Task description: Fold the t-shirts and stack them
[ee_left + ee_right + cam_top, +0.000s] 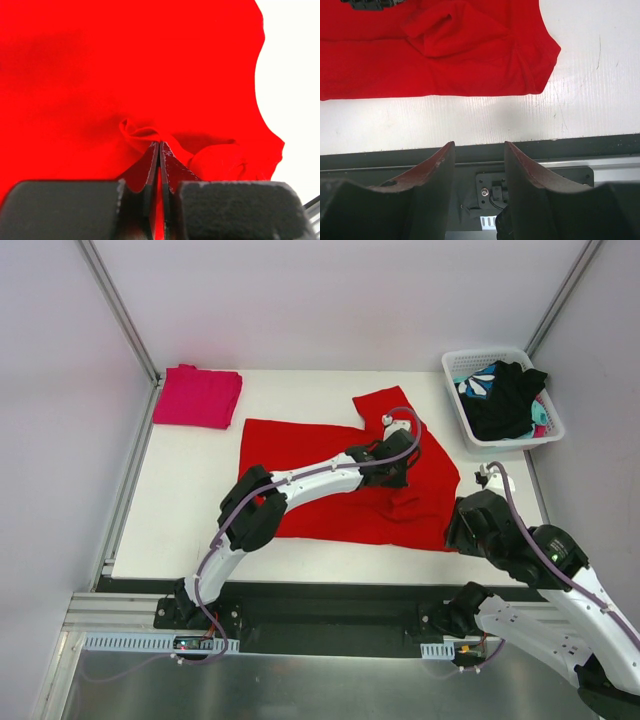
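Pinching a small fold of the red shirt at ctr of table, L gripper is clamped tight on cloth. R gripper, 4 o'clock, is part open, empty. Fabric soft, light, limp: grip at hems/corners. Pink shirt lies folded at 10 o'clock.

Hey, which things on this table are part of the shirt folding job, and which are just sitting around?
Job: red t-shirt, pinched by the shut left gripper; folded pink t-shirt; black garment and teal-and-white garment in the white basket.
Sitting around: the basket itself; open right gripper, holding nothing, above the table's near edge.
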Robot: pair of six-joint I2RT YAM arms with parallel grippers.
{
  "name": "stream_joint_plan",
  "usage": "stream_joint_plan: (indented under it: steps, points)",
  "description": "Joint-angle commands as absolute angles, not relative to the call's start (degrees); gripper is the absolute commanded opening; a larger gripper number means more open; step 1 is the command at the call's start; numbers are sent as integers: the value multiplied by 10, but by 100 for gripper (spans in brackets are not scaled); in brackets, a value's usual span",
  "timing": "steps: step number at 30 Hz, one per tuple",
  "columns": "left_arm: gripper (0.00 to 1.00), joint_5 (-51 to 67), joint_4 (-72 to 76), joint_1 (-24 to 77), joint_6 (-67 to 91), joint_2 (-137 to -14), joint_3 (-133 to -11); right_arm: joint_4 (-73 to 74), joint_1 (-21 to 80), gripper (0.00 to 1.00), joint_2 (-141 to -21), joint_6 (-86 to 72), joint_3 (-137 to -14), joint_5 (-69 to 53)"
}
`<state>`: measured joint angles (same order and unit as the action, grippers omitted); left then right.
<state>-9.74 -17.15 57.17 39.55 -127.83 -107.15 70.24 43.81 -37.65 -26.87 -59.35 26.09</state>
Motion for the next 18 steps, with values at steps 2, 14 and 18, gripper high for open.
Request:
stream_joint_plan:
  steps: [2, 14, 18]
  points:
    - [0, -97, -187, 554, 360, -1281, -1121, 695, 440, 46, -375, -262, -591, 250]
    - [0, -39, -192, 541, 315, -1339, -1226, 692, 441, 47, -382, -258, -587, 243]
    - [0, -38, -193, 541, 312, -1345, -1230, 685, 440, 46, -386, -254, -584, 241]
